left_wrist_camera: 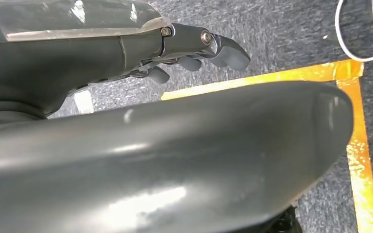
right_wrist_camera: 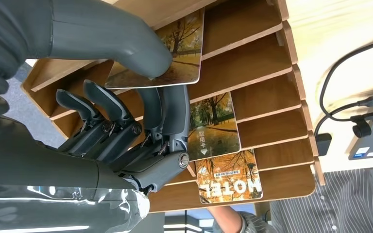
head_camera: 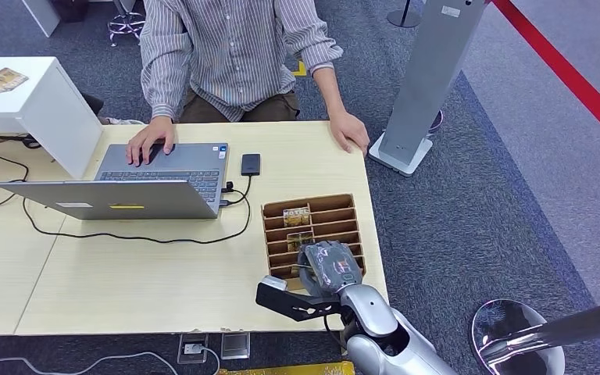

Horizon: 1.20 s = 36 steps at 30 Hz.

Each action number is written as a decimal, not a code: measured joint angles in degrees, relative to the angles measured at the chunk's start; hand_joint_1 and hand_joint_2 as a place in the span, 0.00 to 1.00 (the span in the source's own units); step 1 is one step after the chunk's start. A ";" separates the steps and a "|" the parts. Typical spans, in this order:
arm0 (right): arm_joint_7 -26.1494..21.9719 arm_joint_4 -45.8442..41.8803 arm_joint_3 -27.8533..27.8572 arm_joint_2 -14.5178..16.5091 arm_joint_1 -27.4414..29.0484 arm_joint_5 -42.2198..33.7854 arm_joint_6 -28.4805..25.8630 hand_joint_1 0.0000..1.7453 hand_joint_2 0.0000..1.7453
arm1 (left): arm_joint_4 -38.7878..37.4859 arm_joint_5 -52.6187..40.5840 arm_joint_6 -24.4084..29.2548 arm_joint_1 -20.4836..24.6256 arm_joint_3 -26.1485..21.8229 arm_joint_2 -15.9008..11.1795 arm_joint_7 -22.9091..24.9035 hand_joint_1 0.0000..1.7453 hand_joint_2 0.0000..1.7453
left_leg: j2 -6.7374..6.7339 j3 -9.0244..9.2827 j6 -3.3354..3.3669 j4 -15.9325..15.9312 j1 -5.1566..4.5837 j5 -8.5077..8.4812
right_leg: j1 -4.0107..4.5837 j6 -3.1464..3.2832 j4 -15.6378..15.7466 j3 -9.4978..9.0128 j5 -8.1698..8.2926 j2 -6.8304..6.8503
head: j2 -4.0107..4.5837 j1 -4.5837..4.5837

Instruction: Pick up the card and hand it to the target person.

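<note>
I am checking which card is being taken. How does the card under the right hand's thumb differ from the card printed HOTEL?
The card under the thumb is pinched by the right hand; the HOTEL card rests untouched in the wooden rack. The pinched card shows only a picture of trees; the HOTEL card carries large letters. They lie in different slots. Both show autumn-coloured trees.

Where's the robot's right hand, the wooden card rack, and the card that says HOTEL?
right hand [head_camera: 330, 268], head view, back of the hand.
wooden card rack [head_camera: 339, 202], head view, far rim.
HOTEL card [right_wrist_camera: 229, 177], right wrist view, middle of its printed face.
</note>
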State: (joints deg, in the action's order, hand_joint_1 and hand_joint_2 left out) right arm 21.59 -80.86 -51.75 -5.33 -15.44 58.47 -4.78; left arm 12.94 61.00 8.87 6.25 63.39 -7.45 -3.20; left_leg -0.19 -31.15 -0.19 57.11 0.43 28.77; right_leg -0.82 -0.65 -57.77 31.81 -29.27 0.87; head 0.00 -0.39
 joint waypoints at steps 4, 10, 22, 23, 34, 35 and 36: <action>0.00 -0.01 0.05 -0.02 -0.03 0.29 -0.42 0.98 1.00 | 0.00 -0.03 0.61 0.03 0.00 -0.02 0.27 0.00 0.00 | 0.00 0.00 0.00 0.00 0.00 0.00 | 0.00 0.00 0.00 0.00 0.00 0.00 | 0.00 0.01; -1.59 -1.13 1.03 -0.38 -1.04 -5.98 1.71 0.98 1.00 | 0.00 -0.19 0.59 0.07 0.00 -0.05 0.65 0.00 0.00 | 0.00 0.00 0.00 0.00 0.00 0.00 | 0.00 0.00 0.00 0.00 0.00 0.00 | 0.00 0.01; -2.56 -12.82 5.84 -4.72 -8.93 -19.31 6.56 0.98 1.00 | -0.02 -0.14 0.21 -0.15 0.00 -0.28 0.79 0.00 0.00 | -0.01 0.01 0.01 0.01 0.00 -0.01 | 0.00 0.00 0.00 0.01 0.02 -0.01 | 0.00 -0.03; -2.54 -13.67 6.04 -5.01 -9.27 -19.60 6.77 0.98 1.00 | -0.01 -0.13 0.25 -0.17 0.00 -0.28 0.85 0.00 0.00 | -0.01 0.01 0.01 0.01 0.00 -0.01 | 0.00 0.00 0.00 0.01 0.02 -0.01 | 0.00 -0.03; -1.87 -16.57 6.01 -5.95 -10.09 -5.63 0.50 0.98 1.00 | -0.01 -0.56 0.29 -0.13 0.01 -0.24 1.43 0.00 0.00 | 0.00 -0.01 0.01 0.01 0.00 -0.01 | 0.00 0.00 0.00 0.00 0.02 0.00 | -0.01 0.01; -2.08 -16.43 5.93 -5.95 -10.13 -0.07 -3.10 0.98 1.00 | -0.01 -0.69 0.29 -0.07 0.02 -0.20 1.44 0.00 0.00 | 0.00 -0.01 0.01 0.01 0.00 -0.01 | 0.00 0.00 0.00 0.00 0.02 0.00 | -0.01 -0.02; -2.49 -16.23 5.89 -5.93 -10.15 4.88 -6.66 0.98 1.00 | -0.01 -0.79 0.28 0.01 0.04 -0.14 1.47 0.00 0.00 | 0.00 -0.01 0.01 0.01 0.00 -0.01 | 0.00 0.00 0.00 0.00 0.02 0.00 | -0.01 -0.03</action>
State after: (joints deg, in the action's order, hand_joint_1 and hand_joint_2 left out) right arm 19.10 -97.09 -45.87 -11.27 -25.59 63.35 -11.43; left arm 12.93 60.22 9.16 6.27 63.42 -7.59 -1.73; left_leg -0.20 -31.16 -0.18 57.12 0.43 28.77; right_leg -0.83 -0.64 -57.77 31.81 -29.25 0.87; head -0.01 -0.43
